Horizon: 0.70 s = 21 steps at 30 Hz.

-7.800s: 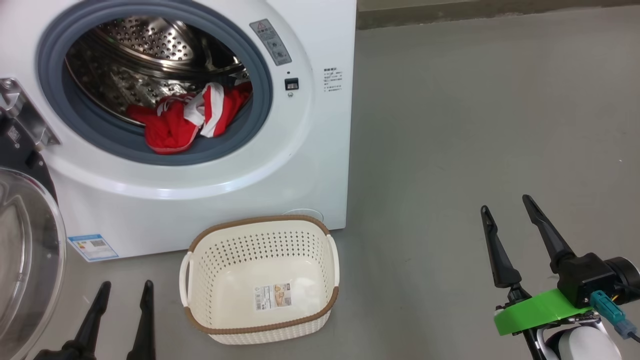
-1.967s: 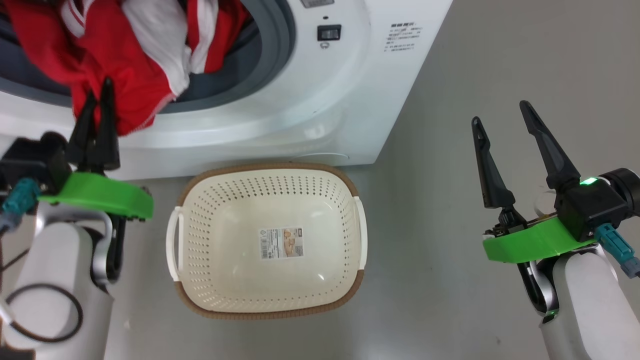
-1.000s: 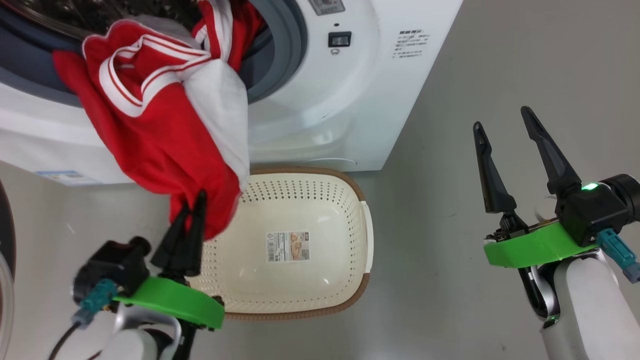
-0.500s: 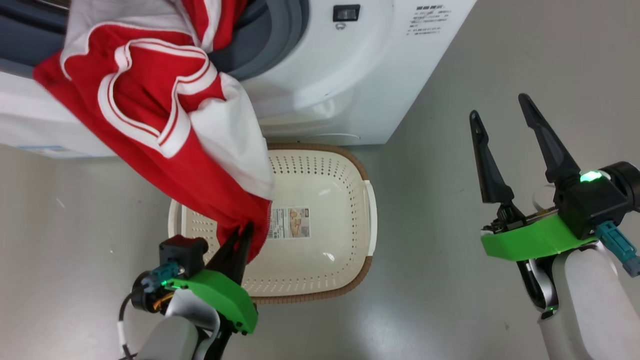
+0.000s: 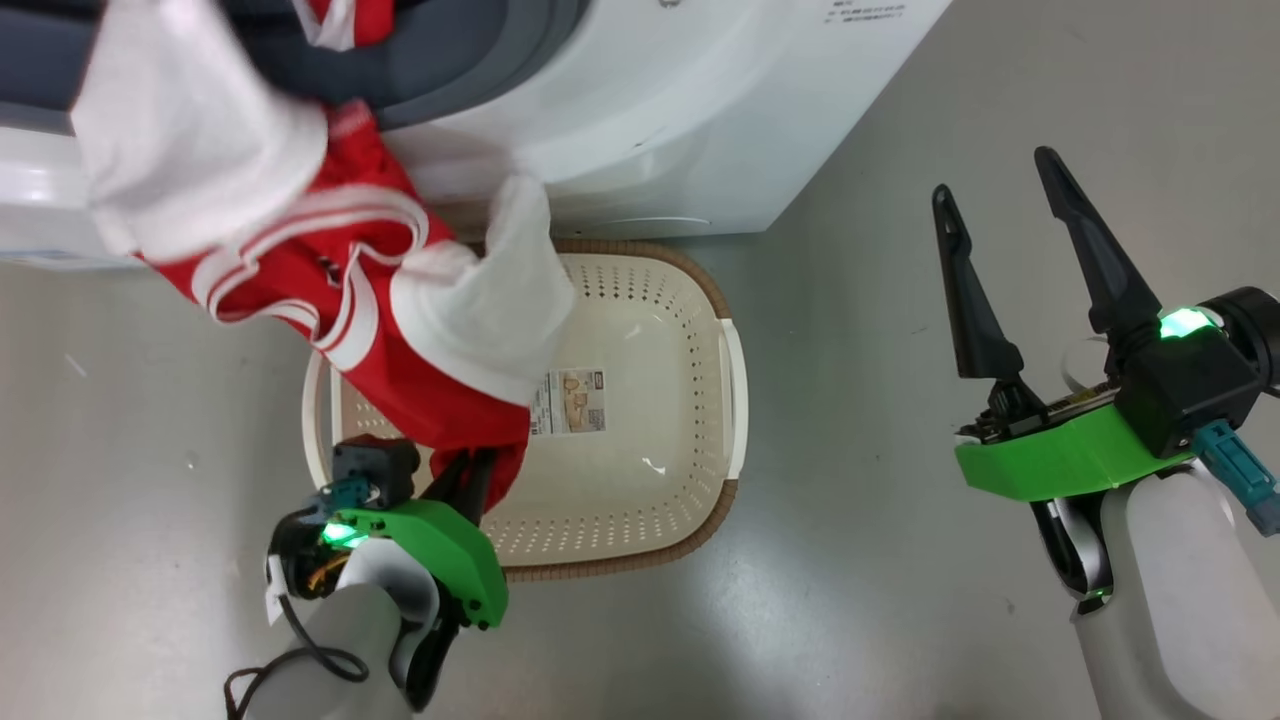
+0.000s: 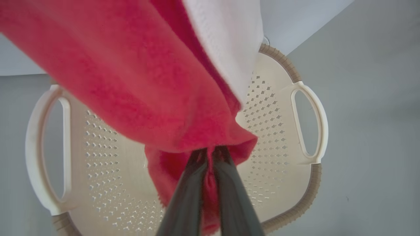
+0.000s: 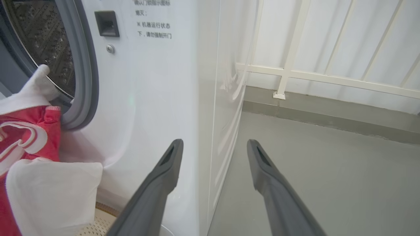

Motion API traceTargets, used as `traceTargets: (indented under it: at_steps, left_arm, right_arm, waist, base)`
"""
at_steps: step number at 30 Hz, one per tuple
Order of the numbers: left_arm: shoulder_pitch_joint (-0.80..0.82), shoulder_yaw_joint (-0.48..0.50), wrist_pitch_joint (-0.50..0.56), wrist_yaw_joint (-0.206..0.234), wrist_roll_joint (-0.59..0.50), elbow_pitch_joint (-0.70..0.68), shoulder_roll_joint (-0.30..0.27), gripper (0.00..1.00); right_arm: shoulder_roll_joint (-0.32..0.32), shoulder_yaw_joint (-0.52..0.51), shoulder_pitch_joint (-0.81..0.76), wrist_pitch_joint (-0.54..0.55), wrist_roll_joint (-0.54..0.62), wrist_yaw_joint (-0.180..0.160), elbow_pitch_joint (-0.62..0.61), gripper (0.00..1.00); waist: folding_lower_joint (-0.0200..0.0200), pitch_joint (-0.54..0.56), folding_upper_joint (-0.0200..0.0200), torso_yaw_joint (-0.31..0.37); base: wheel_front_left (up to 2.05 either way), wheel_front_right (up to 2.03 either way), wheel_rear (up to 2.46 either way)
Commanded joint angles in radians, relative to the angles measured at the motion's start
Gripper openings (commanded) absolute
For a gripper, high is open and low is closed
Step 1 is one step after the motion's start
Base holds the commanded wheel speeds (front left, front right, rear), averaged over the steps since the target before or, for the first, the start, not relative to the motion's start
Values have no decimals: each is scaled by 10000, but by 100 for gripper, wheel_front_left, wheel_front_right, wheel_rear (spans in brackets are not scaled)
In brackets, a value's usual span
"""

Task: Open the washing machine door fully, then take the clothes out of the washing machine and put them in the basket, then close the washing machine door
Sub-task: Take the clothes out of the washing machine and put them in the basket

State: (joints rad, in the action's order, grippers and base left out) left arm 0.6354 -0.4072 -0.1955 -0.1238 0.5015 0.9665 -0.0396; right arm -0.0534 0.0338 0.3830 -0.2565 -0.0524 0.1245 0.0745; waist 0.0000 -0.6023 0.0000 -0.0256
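Dark left fingers [image 6: 188, 193] pinched shut on a corner of the bright red white-striped garment [image 5: 420, 370], low over the cream perforated plastic basket [image 5: 722, 350]. Cloth runs up from there toward the mouth of the big white washing machine [image 5: 650, 90], with much of it hanging past the basket's left rim. Risk: letting go now drops the bulk on the grey floor [image 5: 900, 600] or drapes it over the rim. Pulling could snag it on the grey rubber ring [image 7: 87, 82]. Right fingers [image 5: 965, 300] spread wide, empty, well apart.

Grey floor [image 5: 900, 600]. White railing [image 7: 328, 79] standing on low grey kerb [image 7: 328, 113].
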Motion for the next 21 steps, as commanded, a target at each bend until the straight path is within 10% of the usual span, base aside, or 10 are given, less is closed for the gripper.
traceTargets:
  at_steps: [1,21]
  left_arm:
    - [-54,54,-112,-61,159,98,-147,0]
    - [1154,-1846,-514,-68,2156,1596,-108,3]
  right_arm:
    - [32,258,3,-53,41,62,-249,100]
    - [32,296,169,-53,-5,62,-318,100]
  waist:
    - [0,-88,0,90]
    - [0,-716,0,383]
  base:
    - [0,0,0]
    - [0,0,0]
